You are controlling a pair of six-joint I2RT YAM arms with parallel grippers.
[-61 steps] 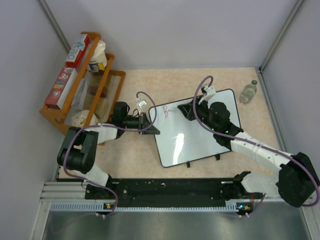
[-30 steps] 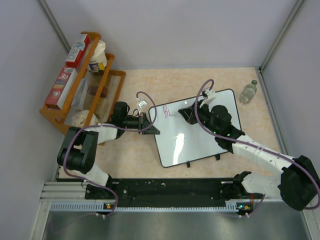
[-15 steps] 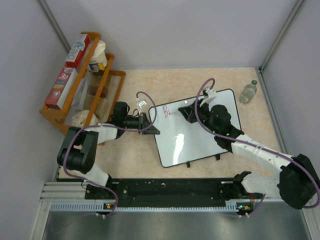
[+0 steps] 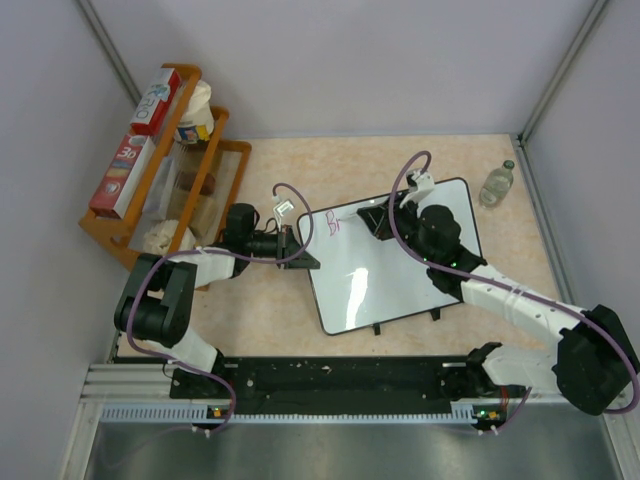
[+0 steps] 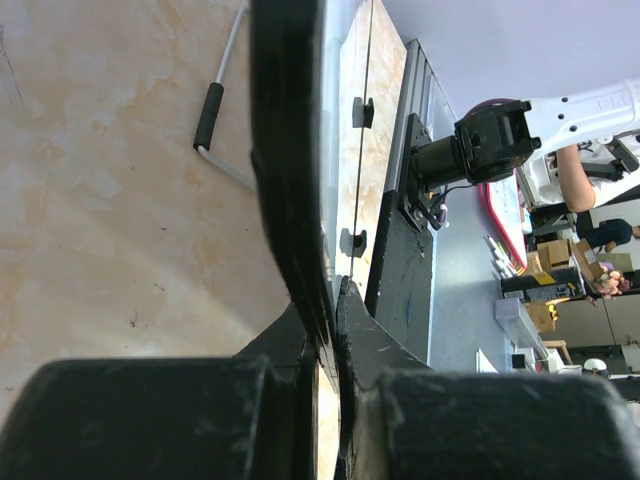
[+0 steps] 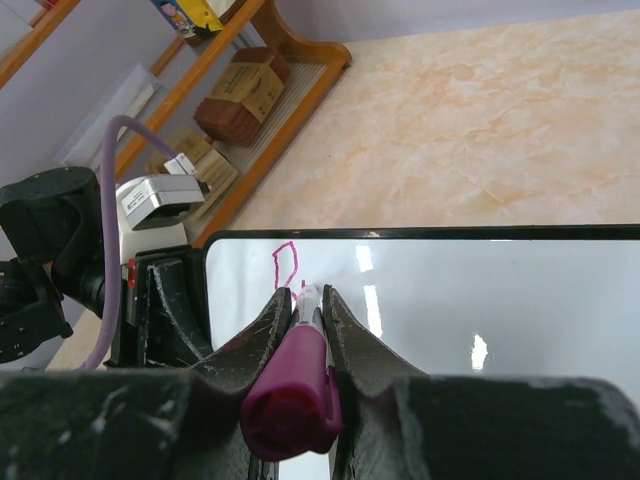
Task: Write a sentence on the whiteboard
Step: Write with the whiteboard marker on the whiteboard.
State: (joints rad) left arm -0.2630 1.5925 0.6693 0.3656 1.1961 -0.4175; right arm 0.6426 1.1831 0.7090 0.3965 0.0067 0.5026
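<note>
The whiteboard [image 4: 385, 285] is propped up at a tilt and slightly turned on the table. My left gripper [image 4: 303, 258] is shut on its left edge, and the left wrist view shows the black frame [image 5: 290, 180] pinched between the jaws [image 5: 335, 300]. My right gripper [image 4: 375, 222] hovers over the board's far left part, shut on a magenta marker [image 6: 295, 385] whose tip touches the white surface [image 6: 480, 300]. Of the sentence, only a couple of pink letters [image 4: 333, 225] show near the top left corner. One outlined letter [image 6: 285, 262] sits just left of the marker tip.
A wooden rack [image 4: 232, 165] with boxes and packets stands at the left, close behind my left arm. A small clear bottle [image 4: 496, 183] stands near the right wall. The arms' black base rail [image 4: 320, 375] runs along the near edge.
The right gripper has shifted slightly along the board's far edge with the marker, and the pink writing has grown by a stroke or two. The left gripper has not moved.
</note>
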